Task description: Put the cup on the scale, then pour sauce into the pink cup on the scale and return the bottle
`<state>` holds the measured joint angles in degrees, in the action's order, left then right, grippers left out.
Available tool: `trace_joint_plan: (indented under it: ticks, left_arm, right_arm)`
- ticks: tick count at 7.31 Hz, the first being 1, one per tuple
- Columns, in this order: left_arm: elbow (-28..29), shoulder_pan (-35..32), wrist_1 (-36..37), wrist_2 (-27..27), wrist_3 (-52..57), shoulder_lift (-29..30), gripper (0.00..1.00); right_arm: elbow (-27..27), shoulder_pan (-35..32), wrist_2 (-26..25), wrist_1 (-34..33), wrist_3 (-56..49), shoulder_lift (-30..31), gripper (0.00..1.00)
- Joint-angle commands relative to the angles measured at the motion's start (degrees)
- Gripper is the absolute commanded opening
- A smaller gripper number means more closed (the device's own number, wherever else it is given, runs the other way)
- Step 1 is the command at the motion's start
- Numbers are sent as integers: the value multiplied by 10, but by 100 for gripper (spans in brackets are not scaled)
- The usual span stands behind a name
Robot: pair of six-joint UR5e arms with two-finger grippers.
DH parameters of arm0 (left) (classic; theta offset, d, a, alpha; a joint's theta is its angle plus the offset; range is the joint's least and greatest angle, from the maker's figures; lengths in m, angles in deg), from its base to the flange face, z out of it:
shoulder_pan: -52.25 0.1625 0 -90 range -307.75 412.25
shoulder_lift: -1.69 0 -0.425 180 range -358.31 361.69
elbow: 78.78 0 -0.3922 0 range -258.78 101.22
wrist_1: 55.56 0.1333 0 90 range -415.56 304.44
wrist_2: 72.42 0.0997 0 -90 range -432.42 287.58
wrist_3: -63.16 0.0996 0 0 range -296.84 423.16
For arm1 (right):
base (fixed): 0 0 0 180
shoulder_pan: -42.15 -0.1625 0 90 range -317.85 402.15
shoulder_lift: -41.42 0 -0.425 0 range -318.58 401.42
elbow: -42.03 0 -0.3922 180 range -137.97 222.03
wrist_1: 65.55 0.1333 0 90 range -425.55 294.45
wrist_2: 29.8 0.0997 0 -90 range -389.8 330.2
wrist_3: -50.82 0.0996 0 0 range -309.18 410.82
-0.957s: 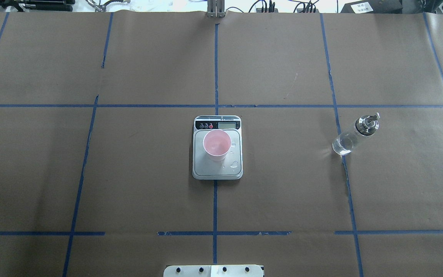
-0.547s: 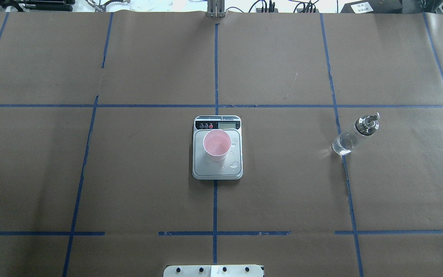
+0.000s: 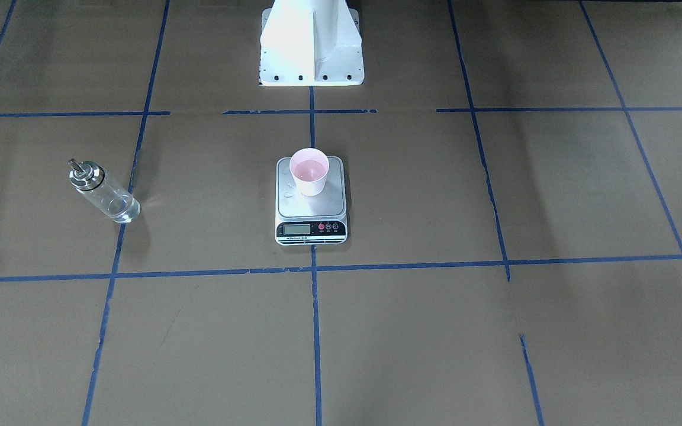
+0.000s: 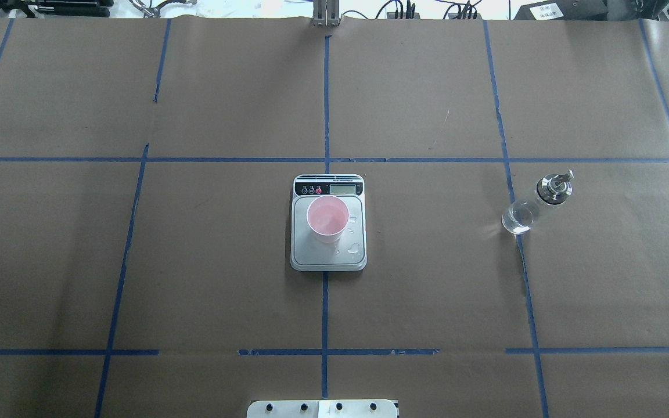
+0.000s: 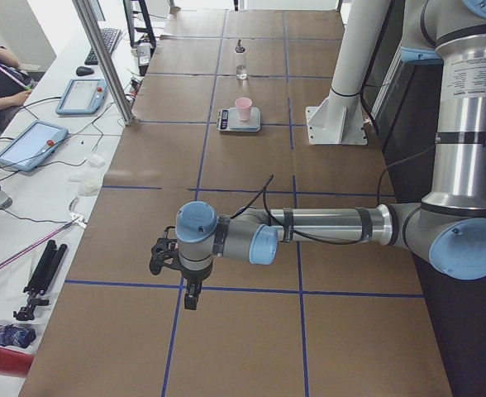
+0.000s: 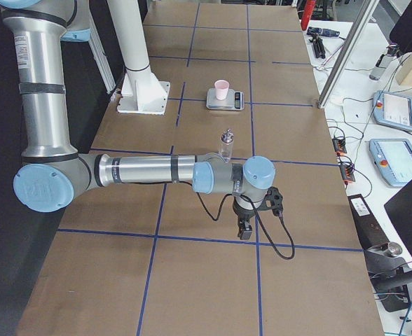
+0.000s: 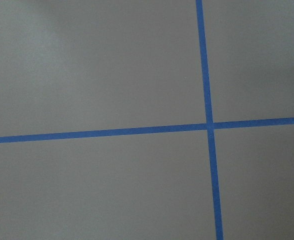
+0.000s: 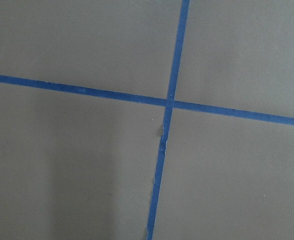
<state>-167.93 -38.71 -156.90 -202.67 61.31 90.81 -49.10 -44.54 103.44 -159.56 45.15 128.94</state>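
The pink cup (image 4: pixel 327 219) stands upright on the scale (image 4: pixel 328 255) at the table's middle, with clear liquid in it (image 3: pixel 309 171) and a few droplets on the platform beside it. The glass bottle (image 4: pixel 535 203) stands upright and apart, to the scale's right in the overhead view (image 3: pixel 104 192), with clear sauce in its lower part. Both arms are drawn back over the table's ends. The left gripper (image 5: pixel 192 294) and the right gripper (image 6: pixel 244 229) show only in the side views, far from cup and bottle; I cannot tell whether they are open or shut. Both wrist views show only brown paper and blue tape.
Brown paper with a blue tape grid covers the table. The robot's white pedestal (image 3: pixel 311 41) stands behind the scale. A metal post (image 5: pixel 102 58) and a side desk with tablets (image 5: pixel 30 145) and cables run along the far edge.
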Motion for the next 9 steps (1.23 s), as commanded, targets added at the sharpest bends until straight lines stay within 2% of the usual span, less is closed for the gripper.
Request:
trace_joint_plan:
  ticks: [1, 3, 6, 9]
  left_arm:
    - [-3, 1, 0, 0, 0, -5, 100]
    - [-4, 0, 0, 0, 0, -6, 100]
    - [-1, 0, 0, 0, 0, -7, 100]
    - [-2, 0, 0, 0, 0, -7, 100]
  right_arm:
    - [3, -1, 0, 26, 8, 0, 100]
    - [3, -7, 4, 28, 18, 5, 100]
    - [16, -32, 35, 28, 17, 20, 100]
    - [20, -39, 38, 33, 16, 20, 100]
